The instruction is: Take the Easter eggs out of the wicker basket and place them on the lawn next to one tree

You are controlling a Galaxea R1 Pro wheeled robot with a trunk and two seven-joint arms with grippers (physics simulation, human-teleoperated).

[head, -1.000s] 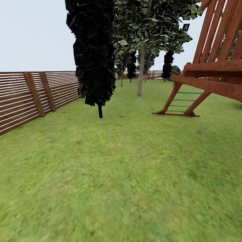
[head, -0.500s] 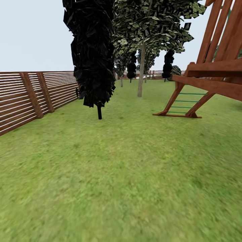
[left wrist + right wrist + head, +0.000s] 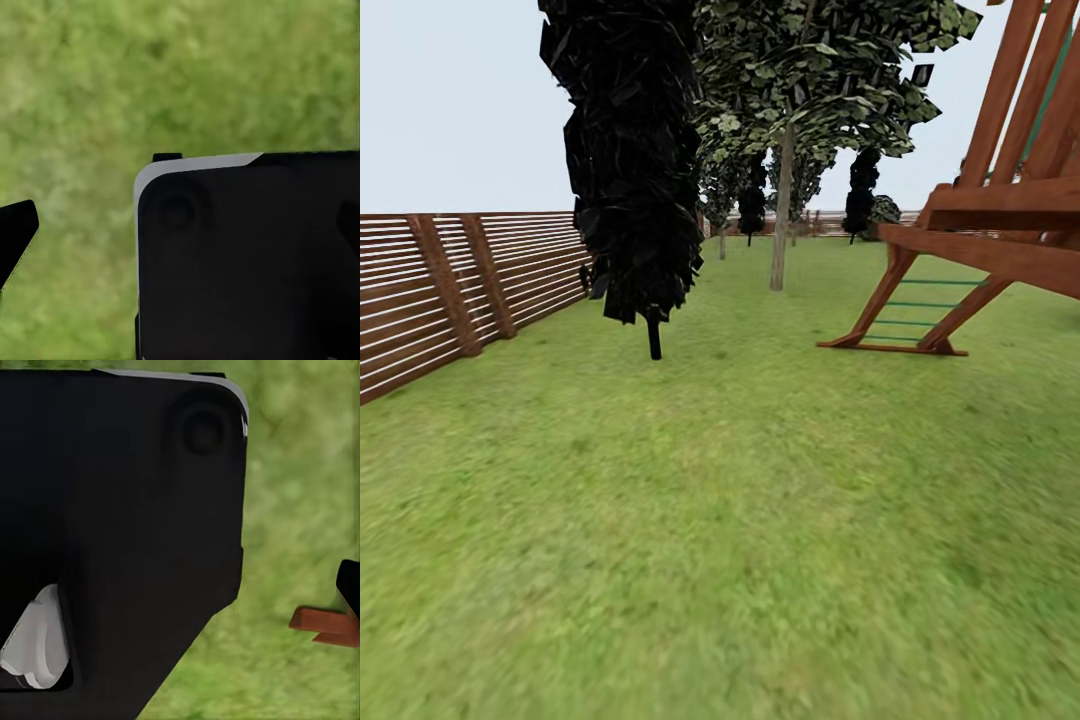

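**Reporter:** Across the garden, left to right, what does the head camera take in?

**Observer:** At the left edge of the lawn [image 3: 740, 520] runs a brown slatted fence [image 3: 470, 285]. Next comes a dark, narrow cypress [image 3: 632, 160] on a thin stem. Just beyond it, farther back, stands the tree [image 3: 782, 215] with a straight grey-brown trunk and a broad leafy canopy. At the right edge rises a wooden play frame [image 3: 980, 240] with green rungs, its feet planted on the grass.

**Reporter:** And the eggs and the basket?

**Observer:** I cannot place them from these views; open grass lies ahead. By my reading the robot is in transit, either searching for the wicker basket or heading toward a tree.

**Reporter:** The grippers?

**Observer:** Each wrist camera looks down on grass past a dark housing. One black tip of the left gripper [image 3: 15, 236] shows, and a black edge of the right gripper [image 3: 349, 589] beside a brown wooden piece [image 3: 324, 622]. Whether either is spread, clenched or carrying an egg, I cannot tell.

**Reporter:** What does the next move call for?

**Observer:** Probably steering between the cypress and the play frame, keeping clear of both, toward that grey-trunked tree.
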